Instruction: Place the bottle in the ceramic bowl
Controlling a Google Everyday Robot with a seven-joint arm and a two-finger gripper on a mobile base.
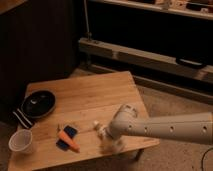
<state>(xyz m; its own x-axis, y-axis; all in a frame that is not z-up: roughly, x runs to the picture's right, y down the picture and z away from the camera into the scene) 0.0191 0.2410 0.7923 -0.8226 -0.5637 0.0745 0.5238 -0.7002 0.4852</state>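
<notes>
A robot arm reaches in from the picture's right over a wooden desk (100, 92), its tool (110, 145) low at the near edge, fingers spread and, as far as can be seen, gripping nothing. The whitish bottle (100, 129) lies on the desk just beside the tool, on its far side, mostly hidden behind the wrist. The black ceramic bowl (39, 102) sits well apart from the tool, toward the desk's left edge. Left of the tool an orange carrot (69, 141) rests on a blue object (70, 131); a white paper cup (20, 141) stands farther left
</notes>
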